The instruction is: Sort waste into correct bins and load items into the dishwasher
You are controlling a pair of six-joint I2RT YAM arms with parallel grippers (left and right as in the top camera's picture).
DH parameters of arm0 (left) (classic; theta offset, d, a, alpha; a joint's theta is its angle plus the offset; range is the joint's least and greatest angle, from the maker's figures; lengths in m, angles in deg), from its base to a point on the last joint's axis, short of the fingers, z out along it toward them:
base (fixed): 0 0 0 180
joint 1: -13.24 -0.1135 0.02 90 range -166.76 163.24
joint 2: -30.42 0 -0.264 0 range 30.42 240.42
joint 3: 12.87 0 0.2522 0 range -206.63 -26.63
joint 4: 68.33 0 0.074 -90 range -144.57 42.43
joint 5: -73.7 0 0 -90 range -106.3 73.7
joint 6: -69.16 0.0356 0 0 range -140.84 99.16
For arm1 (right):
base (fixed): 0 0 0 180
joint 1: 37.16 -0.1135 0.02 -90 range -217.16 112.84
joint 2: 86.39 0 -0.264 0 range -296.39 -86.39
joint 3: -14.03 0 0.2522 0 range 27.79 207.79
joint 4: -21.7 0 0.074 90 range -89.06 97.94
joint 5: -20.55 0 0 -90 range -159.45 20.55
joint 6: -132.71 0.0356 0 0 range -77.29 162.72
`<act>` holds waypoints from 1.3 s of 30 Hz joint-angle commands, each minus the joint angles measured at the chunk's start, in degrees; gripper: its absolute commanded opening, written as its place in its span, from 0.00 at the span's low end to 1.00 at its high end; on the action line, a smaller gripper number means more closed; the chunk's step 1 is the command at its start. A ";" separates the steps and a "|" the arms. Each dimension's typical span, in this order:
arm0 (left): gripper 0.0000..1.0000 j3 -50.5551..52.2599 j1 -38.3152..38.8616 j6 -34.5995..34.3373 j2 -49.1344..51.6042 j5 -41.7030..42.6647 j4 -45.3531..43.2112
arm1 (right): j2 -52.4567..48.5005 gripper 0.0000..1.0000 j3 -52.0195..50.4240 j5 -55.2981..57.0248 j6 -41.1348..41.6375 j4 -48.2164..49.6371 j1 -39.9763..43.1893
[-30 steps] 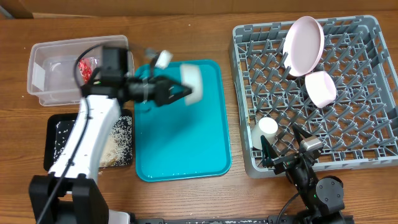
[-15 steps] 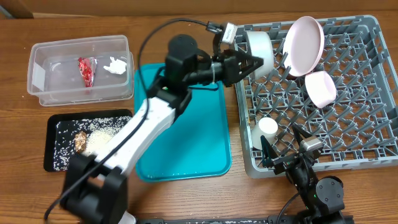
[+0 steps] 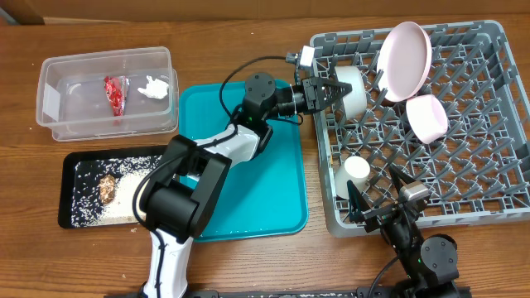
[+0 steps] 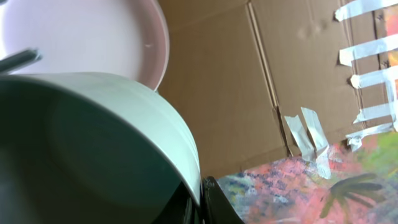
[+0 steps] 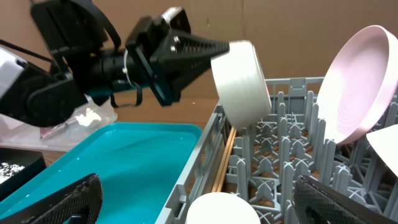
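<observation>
Off-white bowl (image 3: 356, 87) hangs over the far left corner of the grey rack (image 3: 497, 211), just beside the pink plate (image 3: 404, 60). The left hand (image 3: 335, 87) is closed on its rim and pinches only the wall, probably so the bowl can go down on edge between the pegs. The bowl is tipped on its side, its axis almost level, and its mouth seems to face the teal tray (image 3: 248, 190). The right hand (image 3: 374, 195) stands wide open and empty at the rack's near left corner.
</observation>
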 commanded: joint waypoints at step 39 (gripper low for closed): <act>0.92 -12.68 -2.36 12.63 -1.03 13.90 13.09 | 0.48 1.00 -0.57 0.24 0.22 0.31 0.28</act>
